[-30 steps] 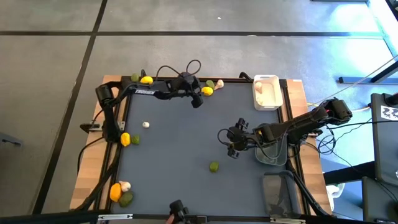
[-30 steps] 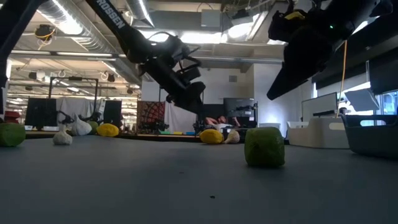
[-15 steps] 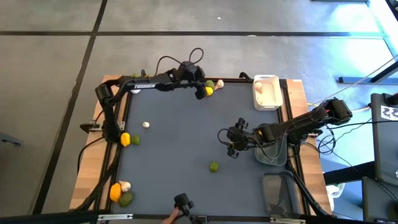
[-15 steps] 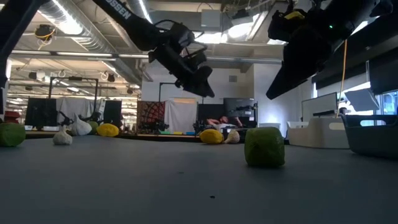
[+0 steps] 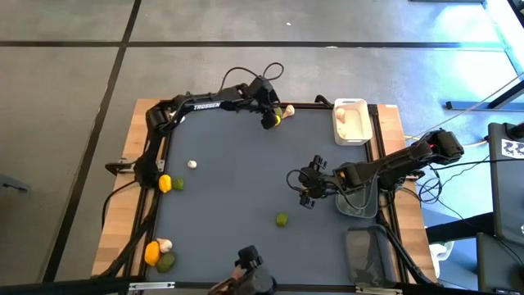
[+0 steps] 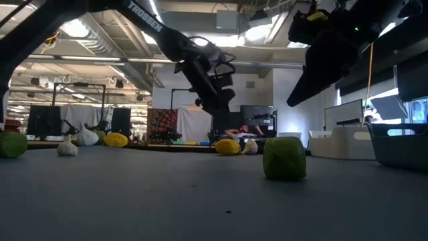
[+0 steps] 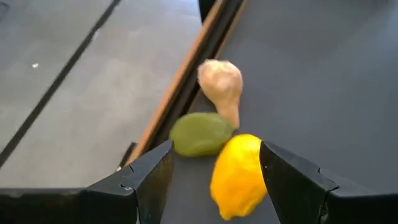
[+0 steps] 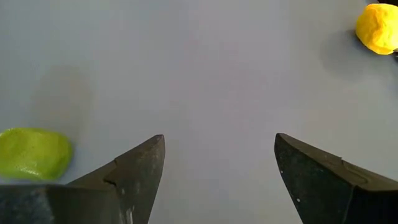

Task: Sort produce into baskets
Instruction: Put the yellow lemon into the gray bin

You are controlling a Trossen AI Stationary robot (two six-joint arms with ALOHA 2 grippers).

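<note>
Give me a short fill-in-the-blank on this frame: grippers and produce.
1. The left gripper is open above a ____ lemon.
2. Beside that lemon lie a lime and a ____.
3. The right gripper is ____ over bare table, holding nothing.
4. The white basket sits at the table's far ____ corner.

Missing words: yellow; garlic; open; right

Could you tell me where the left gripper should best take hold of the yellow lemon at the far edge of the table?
Grip the lemon across its narrow middle, coming down from above. The open left gripper is still above it. A lime lies close on one side, so I'd slip one finger between the two.
</note>
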